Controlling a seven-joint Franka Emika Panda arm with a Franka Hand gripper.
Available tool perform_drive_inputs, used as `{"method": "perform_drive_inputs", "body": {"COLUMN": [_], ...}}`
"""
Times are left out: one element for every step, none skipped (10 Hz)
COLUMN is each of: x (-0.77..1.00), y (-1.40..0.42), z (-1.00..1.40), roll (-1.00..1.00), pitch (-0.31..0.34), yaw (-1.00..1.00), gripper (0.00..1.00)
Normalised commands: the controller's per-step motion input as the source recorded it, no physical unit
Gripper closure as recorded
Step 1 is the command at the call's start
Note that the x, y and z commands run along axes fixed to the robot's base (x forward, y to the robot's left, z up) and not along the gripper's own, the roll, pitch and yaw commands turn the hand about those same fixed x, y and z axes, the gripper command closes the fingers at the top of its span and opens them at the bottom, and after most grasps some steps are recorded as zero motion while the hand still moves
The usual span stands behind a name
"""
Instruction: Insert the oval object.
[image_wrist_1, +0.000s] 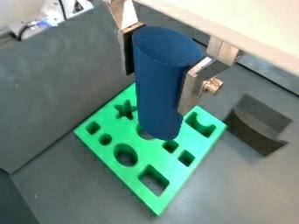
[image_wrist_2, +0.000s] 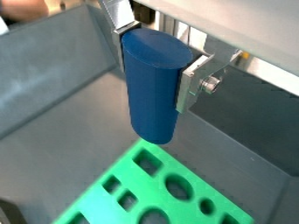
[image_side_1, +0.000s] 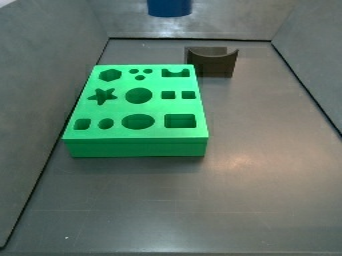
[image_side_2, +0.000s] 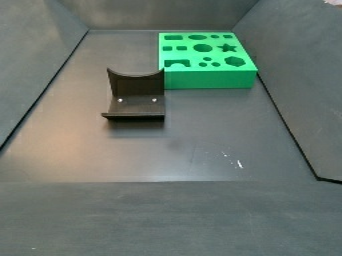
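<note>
Carried high above the green board, the blue peg hangs upright, pinched in the pincer. Transport appears under way; next it likely must line up over the matching oval hole and descend straight.

A robotics lab test cell: dark walled floor, green shape-hole board, fixture, gripper holding the oval object above the board
</note>
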Motion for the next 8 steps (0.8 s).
{"method": "perform_drive_inputs", "body": {"x": [-0.54,-0.53,-0.45,-0.37,0.0,0.23,0.25,0.07], "y": [-0.05,-0.06,-0.11,-0.18,-0.42,-0.39,-0.17,0.0], "z": [-1.0,-1.0,-1.0,-1.0,-1.0,-1.0,-1.0,-0.77], "roll": [0.04,0.04,0.04,0.03,0.06,0.1,0.13,0.14], "pitch": [-0.023,-0.016,0.0,0.0,-0.043,-0.034,-0.004,0.0], "yaw": [0.25,0.23,0.15,0.06,-0.13,-0.22,-0.11,0.0], "gripper": [1.0,1.0,1.0,1.0,1.0,1.0,1.0,1.0]}}
